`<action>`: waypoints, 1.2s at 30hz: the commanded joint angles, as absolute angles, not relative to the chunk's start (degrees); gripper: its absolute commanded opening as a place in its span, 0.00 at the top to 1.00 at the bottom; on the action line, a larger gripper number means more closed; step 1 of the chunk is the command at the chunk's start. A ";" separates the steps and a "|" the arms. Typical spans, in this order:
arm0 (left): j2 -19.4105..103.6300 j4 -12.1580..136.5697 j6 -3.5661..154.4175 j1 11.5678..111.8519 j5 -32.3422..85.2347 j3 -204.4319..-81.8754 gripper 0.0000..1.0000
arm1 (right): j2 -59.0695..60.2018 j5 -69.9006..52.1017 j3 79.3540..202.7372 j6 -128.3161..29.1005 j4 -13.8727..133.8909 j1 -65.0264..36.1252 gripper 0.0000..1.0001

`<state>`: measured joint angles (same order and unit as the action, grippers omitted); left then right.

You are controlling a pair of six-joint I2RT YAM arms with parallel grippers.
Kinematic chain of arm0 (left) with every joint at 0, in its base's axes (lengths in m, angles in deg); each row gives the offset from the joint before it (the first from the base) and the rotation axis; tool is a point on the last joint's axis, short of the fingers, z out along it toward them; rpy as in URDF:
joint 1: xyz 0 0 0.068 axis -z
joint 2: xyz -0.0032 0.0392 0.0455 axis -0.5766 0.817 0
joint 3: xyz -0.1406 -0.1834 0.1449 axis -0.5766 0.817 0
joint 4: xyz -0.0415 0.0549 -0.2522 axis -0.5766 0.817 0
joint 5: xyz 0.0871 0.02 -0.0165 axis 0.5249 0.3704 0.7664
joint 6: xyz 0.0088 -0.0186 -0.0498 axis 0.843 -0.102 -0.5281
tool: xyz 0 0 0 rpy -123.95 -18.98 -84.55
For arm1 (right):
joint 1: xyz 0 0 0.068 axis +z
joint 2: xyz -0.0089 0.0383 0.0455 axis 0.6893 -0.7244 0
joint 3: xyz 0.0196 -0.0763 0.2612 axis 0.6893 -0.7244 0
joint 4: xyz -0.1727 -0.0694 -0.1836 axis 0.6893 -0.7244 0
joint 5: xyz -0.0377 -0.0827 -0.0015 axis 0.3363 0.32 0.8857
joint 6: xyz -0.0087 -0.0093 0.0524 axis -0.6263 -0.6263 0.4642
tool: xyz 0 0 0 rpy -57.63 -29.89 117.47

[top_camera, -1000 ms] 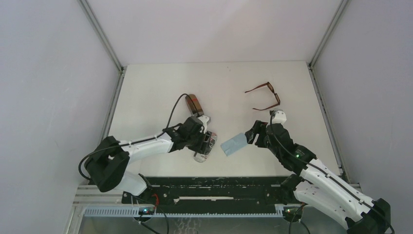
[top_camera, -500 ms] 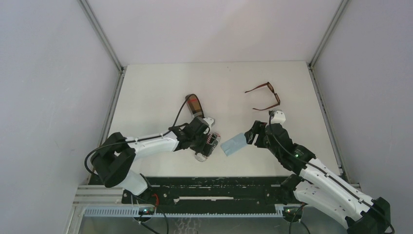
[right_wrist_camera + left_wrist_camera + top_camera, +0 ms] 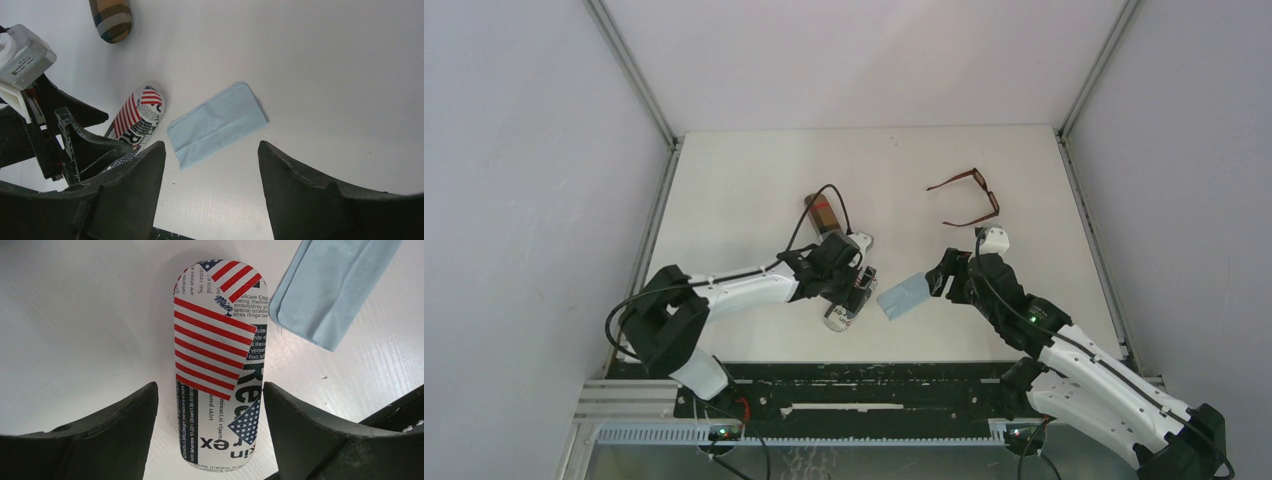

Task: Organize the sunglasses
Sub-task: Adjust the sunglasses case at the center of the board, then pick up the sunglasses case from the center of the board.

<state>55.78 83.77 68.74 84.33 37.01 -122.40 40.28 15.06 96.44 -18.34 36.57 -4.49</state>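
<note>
A pair of sunglasses with a thin reddish-brown frame (image 3: 967, 197) lay on the white table (image 3: 754, 180), at the far right side. Its thin arms were folded out. Nothing touched the sunglasses, and they were apart from both grippers. The left gripper (image 3: 852, 290) sat low over a long, round-ended case with red and white flag stripes and printed words (image 3: 220, 365). Its two black fingers (image 3: 125, 430) stood wide, one on each side of the case. There was a gap of white table between the left finger and the case, so the gripper was let go and not squeezing. The case lay flat on the table. Just beside the case, to its right, lay a light blue cloth (image 3: 906, 294), flat on the table. The right gripper (image 3: 939, 280) was near the far end of the cloth. Its fingers (image 3: 300, 190) were also spread wide and held nothing. A second case, brown and rounded with dark stripes (image 3: 822, 211), lay farther back on the table, behind the left arm, and a black cable arched over it.
</note>
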 commanded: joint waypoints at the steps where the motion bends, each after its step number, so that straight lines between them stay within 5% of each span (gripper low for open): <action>1: 57.38 83.88 70.81 84.60 36.34 -125.73 0.20 | 40.60 15.01 96.70 -19.35 38.11 -4.18 0.32; 14: 57.72 83.32 70.74 84.60 35.03 -125.98 0.35 | 40.54 15.00 96.71 -19.55 38.03 -4.11 0.32; 22: 54.80 82.43 70.53 84.60 33.74 -124.92 0.58 | 41.06 14.65 96.75 -19.92 38.03 -4.11 0.32; 26: 47.97 80.33 69.52 84.60 32.58 -123.34 0.76 | 43.53 15.08 96.77 -21.00 38.11 -3.94 0.32; 28: 43.17 80.09 68.69 84.60 33.18 -123.09 0.97 | 45.72 14.95 96.73 -21.70 38.45 -3.87 0.32; 36: 20.96 68.16 59.66 84.60 34.19 -117.06 1.00 | 59.68 2.90 96.74 -30.84 47.83 -3.93 0.32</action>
<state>30.95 78.70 65.79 84.33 34.13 -121.14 54.01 11.32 96.33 -23.98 38.67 -4.16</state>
